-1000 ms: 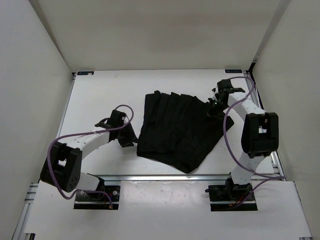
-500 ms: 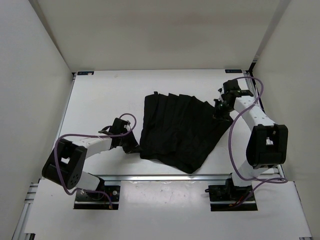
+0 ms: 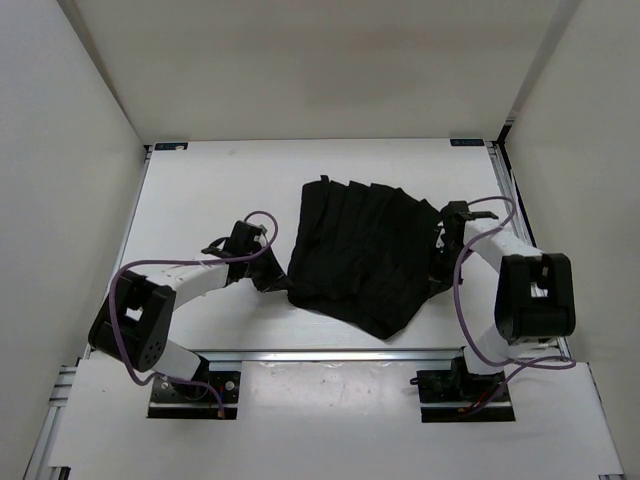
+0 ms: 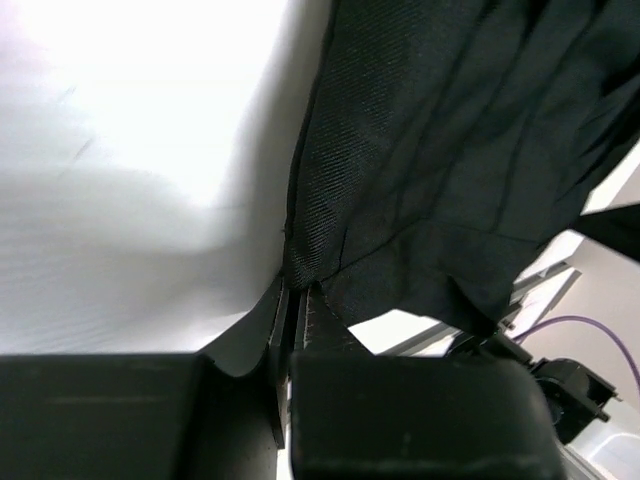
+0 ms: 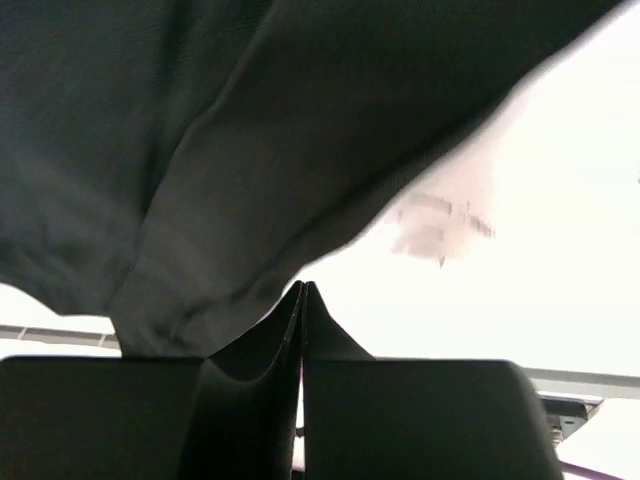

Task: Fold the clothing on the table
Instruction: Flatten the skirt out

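Observation:
The clothing point(image 3: 360, 255), a black pleated garment, lies spread on the white table point(image 3: 200, 190), slightly right of centre. My left gripper point(image 3: 278, 283) is at its lower-left corner. In the left wrist view the jaws point(image 4: 297, 287) are shut on that edge of the clothing point(image 4: 450, 130), which rises from the tips. My right gripper point(image 3: 440, 265) sits at the garment's right edge. In the right wrist view its jaws point(image 5: 303, 288) are pressed together. The clothing point(image 5: 200, 120) hangs just above and left of the tips. I cannot tell whether any cloth is pinched there.
A metal rail point(image 3: 330, 353) runs along the table's near edge, and another rail point(image 3: 500, 180) along its right side. White walls enclose the table on three sides. Purple cables loop off both arms. Bare tabletop point(image 3: 220, 170) lies left of and behind the garment.
The left gripper closed on the garment's lower-left corner and pulled it right. The right gripper slid from the top-right corner down along the right edge. The garment shifted slightly right.

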Tool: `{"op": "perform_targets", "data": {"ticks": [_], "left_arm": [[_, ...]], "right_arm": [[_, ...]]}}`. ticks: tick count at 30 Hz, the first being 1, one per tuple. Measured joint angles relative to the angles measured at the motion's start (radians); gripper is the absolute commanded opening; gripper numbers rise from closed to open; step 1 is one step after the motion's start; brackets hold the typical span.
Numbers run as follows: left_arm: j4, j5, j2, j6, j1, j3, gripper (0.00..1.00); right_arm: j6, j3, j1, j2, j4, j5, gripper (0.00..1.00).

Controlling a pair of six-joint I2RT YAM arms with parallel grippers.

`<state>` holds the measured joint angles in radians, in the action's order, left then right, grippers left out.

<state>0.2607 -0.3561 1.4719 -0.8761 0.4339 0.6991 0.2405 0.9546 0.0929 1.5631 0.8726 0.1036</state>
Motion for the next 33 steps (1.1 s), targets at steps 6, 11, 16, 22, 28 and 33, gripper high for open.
{"op": "perform_targets", "data": {"ticks": [6, 11, 16, 22, 28, 33], "left_arm": [[0.023, 0.0, -0.027, -0.004, -0.019, -0.069, 0.0], [0.042, -0.001, -0.076, -0.004, -0.058, -0.102, 0.0], [0.042, 0.0, -0.092, -0.005, -0.077, -0.104, 0.0], [0.04, 0.0, -0.082, -0.005, -0.077, -0.103, 0.0], [0.028, -0.001, -0.041, -0.006, -0.071, -0.087, 0.0], [0.018, -0.003, -0.034, -0.009, -0.069, -0.083, 0.0]], "right_arm": [[-0.011, 0.112, -0.001, 0.245, 0.01, 0.005, 0.0], [-0.013, 0.394, 0.01, 0.444, 0.072, 0.032, 0.0], [-0.029, 0.573, 0.042, 0.521, -0.039, 0.025, 0.07], [-0.12, 0.528, 0.091, 0.385, -0.091, 0.084, 0.47], [-0.212, 0.371, 0.292, 0.106, -0.053, 0.071, 0.55], [-0.217, 0.313, 0.453, 0.072, -0.037, 0.045, 0.54]]}}
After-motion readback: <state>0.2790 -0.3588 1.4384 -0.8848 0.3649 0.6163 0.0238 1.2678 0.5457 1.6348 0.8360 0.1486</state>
